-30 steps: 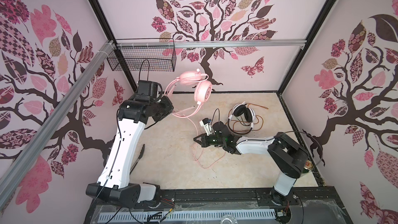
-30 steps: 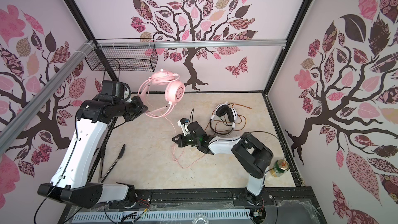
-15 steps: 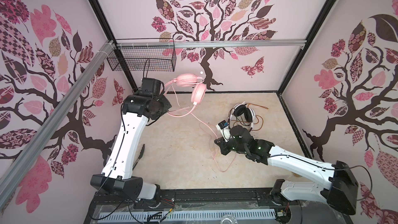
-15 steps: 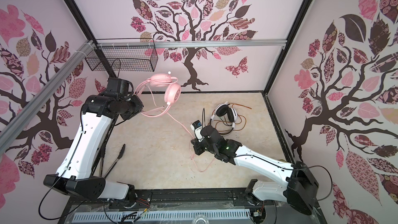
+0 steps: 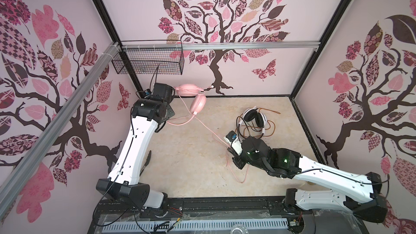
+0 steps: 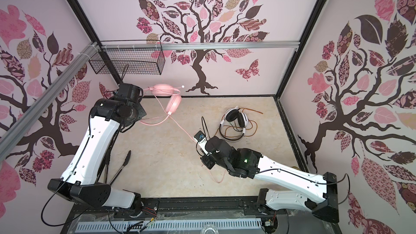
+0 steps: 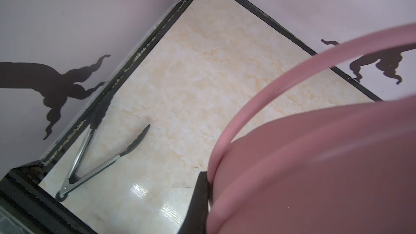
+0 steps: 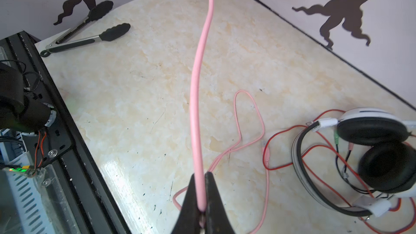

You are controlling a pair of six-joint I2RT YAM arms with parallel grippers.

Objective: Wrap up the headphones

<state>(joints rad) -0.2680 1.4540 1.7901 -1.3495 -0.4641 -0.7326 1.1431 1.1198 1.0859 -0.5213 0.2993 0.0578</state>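
**A:** Listing the left gripper (image 5: 173, 91) first. What is in it?

**B:** Item one: pink headset (image 5: 198, 102). The jaws are clamped on it and hold it clear of the table (image 5: 191, 154). In the left wrist view one dark finger (image 7: 199, 195) presses flat against the pink shell, and the other finger is hidden behind it. I cannot tell which part is pinched. One earcup hangs just past the jaws.

**A:** And the right gripper (image 8: 200, 177)?

**B:** Item two: pink cable (image 8: 198, 109). The jaws are closed tight on it, with the cord pinched between both tips. Ahead of the jaws it rises in one nearly straight run to the hanging earcup. Behind and beside them the slack lies on the table in loose loops.

**A:** Is anything else near those jaws?

**B:** Item three: white headset (image 8: 371, 131) with black pads, lying flat on the table to one side of the right jaws. It is close to them but not touching. Its red cable (image 8: 277, 132) lies tangled around it, and the nearest pink loop ends just beside it.

**A:** Anything further out?

**B:** Item four: tongs (image 8: 90, 34) with black tips, lying open on the table well apart from both sets of jaws, by the wall on the left arm's side.
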